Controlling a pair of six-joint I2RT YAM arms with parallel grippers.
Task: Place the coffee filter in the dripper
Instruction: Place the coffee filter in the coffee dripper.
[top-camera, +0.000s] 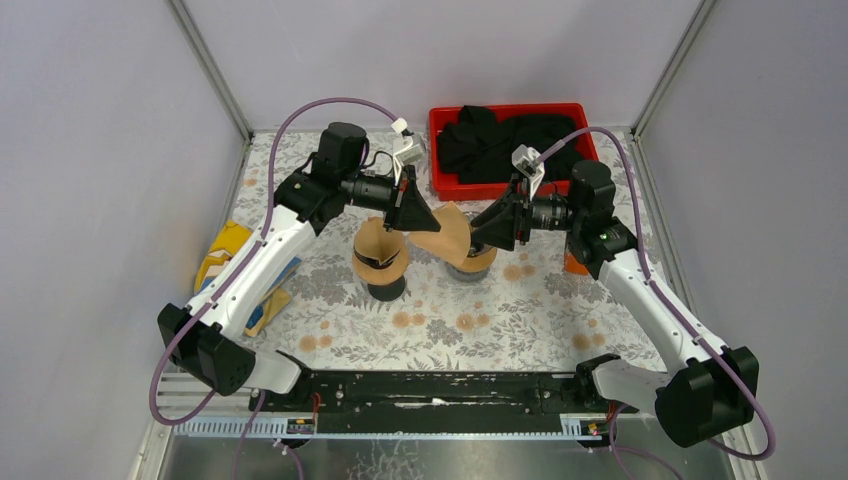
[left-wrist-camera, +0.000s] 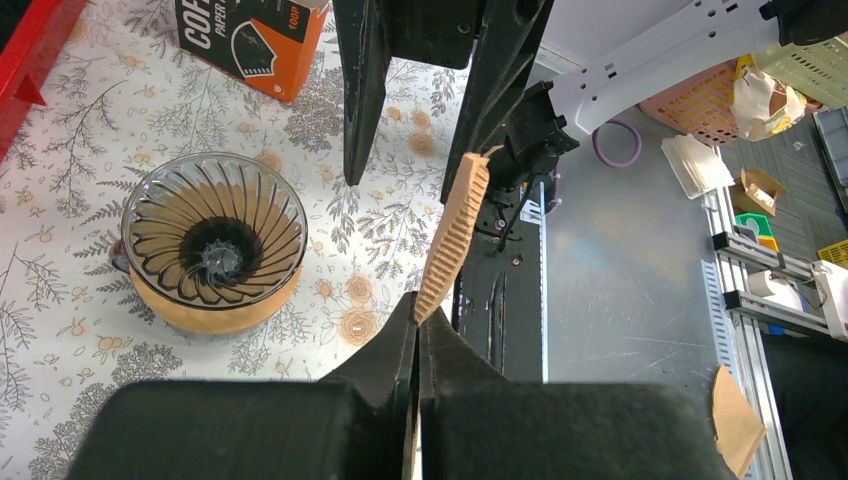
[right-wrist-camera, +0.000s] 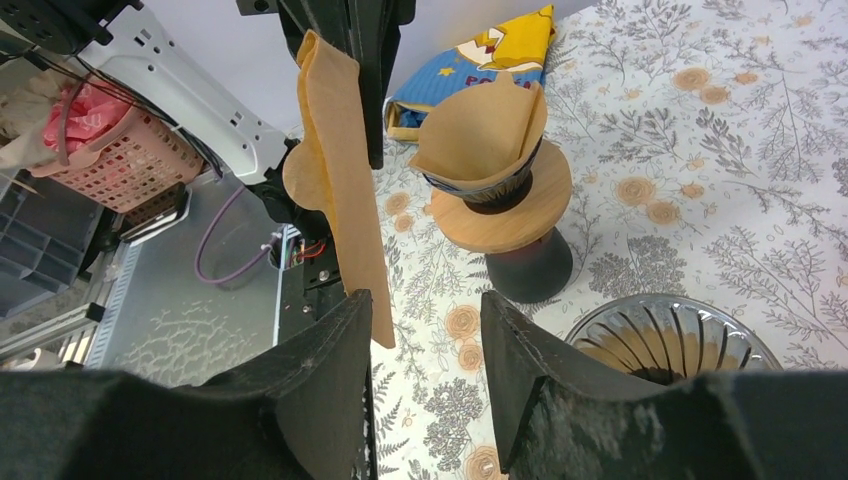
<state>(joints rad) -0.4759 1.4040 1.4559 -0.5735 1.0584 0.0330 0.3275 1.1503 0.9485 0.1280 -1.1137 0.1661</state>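
1 coffee filter (left-wrist-camera: 455, 235) between clamped left fingers (left-wrist-camera: 385, 350) (right fingers (right-wrist-camera: 335, 350) apart, empty)

Cloth (top-camera: 500, 320) was white, printed with grey sprigs, dotted with orange-tan blooms. Filter (left-wrist-camera: 452, 235) was tan, one edge ridged. Dripper (left-wrist-camera: 213, 248) was clear glass, swirled ribs, pale wood collar. Stand (right-wrist-camera: 530, 275) black under wood disc. Box (left-wrist-camera: 250, 40) orange and black, white lettering. Bin (top-camera: 437, 150) red; clothes (top-camera: 500, 140) in it black. Bag (right-wrist-camera: 480, 55) blue and yellow. Cables (top-camera: 340, 99) purple. Arms (top-camera: 255, 265) white with black joints.
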